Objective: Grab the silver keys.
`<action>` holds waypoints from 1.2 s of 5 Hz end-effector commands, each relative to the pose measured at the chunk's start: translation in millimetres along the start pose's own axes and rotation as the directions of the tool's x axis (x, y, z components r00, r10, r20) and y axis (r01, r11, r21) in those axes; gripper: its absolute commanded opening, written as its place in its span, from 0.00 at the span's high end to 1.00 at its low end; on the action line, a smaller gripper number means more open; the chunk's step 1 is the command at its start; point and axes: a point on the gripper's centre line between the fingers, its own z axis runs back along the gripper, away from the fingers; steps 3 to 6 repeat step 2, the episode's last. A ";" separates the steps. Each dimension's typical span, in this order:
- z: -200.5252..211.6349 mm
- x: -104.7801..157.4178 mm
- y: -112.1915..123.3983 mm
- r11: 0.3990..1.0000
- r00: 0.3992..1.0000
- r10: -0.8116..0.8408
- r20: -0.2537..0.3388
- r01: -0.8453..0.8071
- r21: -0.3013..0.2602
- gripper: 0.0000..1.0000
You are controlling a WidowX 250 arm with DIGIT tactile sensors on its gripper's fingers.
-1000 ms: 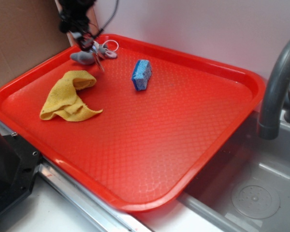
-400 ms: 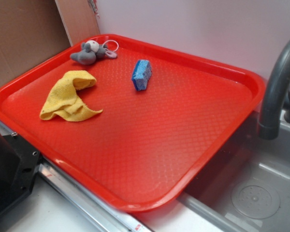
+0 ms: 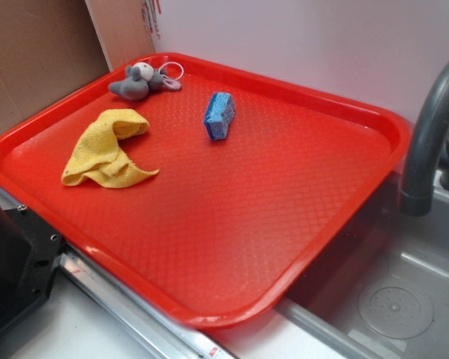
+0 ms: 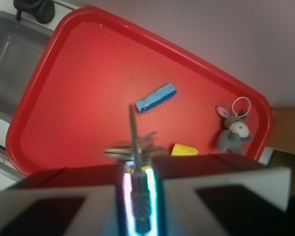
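In the exterior view we see only the red plastic tray point(image 3: 307, 217) with the grey plush mouse point(image 3: 138, 81), yellow cloth point(image 3: 105, 153) and blue sponge point(image 3: 219, 115); neither claw nor keys show. The wrist view supplies both: our claw point(image 4: 136, 169) is pinched tight on the thin silver keys point(image 4: 133, 147), which fan out just beyond its tips, high above the tray, so we judge the grab made.

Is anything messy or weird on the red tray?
Only the yellow cloth lies crumpled on the tray. The blue sponge stands on its edge. The silver keys dangle from the shut gripper above.
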 end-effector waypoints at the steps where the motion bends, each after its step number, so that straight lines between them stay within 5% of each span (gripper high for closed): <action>1: 12.4 4.3 6.1 1.000 0.999 0.007 0.032 -0.007 -0.014 1.00; 6: 11.0 3.7 6.0 1.000 0.999 0.010 0.040 -0.009 -0.022 1.00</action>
